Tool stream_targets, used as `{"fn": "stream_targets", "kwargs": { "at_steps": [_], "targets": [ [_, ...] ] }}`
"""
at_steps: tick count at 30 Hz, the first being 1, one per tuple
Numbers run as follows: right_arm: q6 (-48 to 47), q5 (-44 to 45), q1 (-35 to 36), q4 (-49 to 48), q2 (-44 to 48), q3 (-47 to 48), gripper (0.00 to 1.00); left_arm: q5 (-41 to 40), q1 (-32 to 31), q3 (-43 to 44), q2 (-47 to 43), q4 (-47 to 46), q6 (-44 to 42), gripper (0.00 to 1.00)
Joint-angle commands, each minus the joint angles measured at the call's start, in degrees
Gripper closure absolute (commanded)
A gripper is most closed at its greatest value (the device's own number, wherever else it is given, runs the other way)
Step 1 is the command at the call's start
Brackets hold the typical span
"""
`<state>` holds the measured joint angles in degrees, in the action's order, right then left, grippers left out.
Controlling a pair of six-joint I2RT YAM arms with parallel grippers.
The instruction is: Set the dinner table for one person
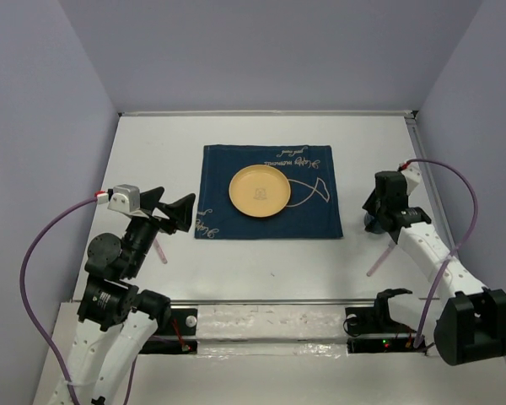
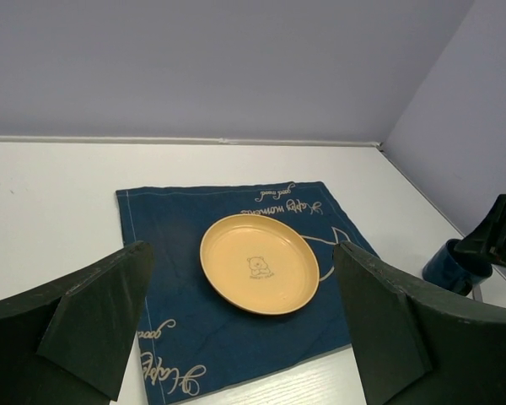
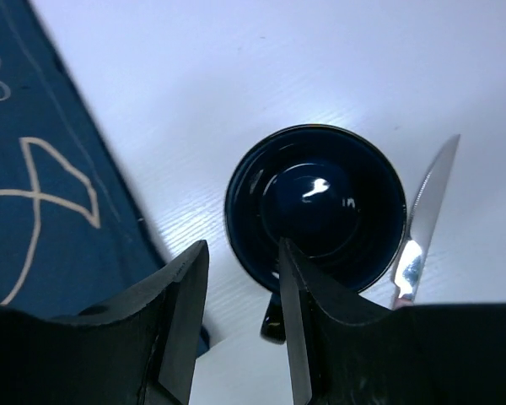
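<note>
The white dinner table (image 1: 261,266) holds a dark blue placemat (image 1: 320,215) with a yellow plate (image 1: 259,191) on it. The plate (image 2: 260,263) also shows in the left wrist view. My left gripper (image 1: 170,205) is open and empty, just left of the placemat's near left corner. My right gripper (image 1: 378,215) hovers over a dark blue cup (image 3: 320,202) that stands right of the placemat. Its jaws (image 3: 243,253) are open, one finger outside the cup's near rim and one over its inside. A knife (image 3: 422,219) lies just right of the cup.
The knife's pink handle (image 1: 377,261) points toward the near edge. Another pink-handled utensil (image 1: 160,251) lies under my left arm. Lavender walls close in the table on three sides. The cup (image 2: 451,266) also shows at the right of the left wrist view.
</note>
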<state>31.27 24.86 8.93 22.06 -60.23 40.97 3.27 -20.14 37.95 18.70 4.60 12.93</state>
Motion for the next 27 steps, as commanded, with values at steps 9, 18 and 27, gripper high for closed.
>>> {"fn": "stream_targets", "kwargs": {
  "at_steps": [9, 18, 27],
  "targets": [
    [-2.5, 1.2, -2.2, -4.6, -12.5, 4.5, 0.59, 2.2, 0.0, -0.2, -0.9, -0.9, -0.7, 0.01],
    [-4.9, 2.7, -2.2, -5.3, -15.7, 6.0, 0.89, 2.4, 0.0, -0.2, -0.5, -1.0, -0.7, 0.01],
    [-17.2, 4.8, 8.0, -3.9, -18.0, 18.9, 1.00, 2.9, 0.1, 0.0, 1.4, -1.1, -0.6, 0.01]
  ]
}}
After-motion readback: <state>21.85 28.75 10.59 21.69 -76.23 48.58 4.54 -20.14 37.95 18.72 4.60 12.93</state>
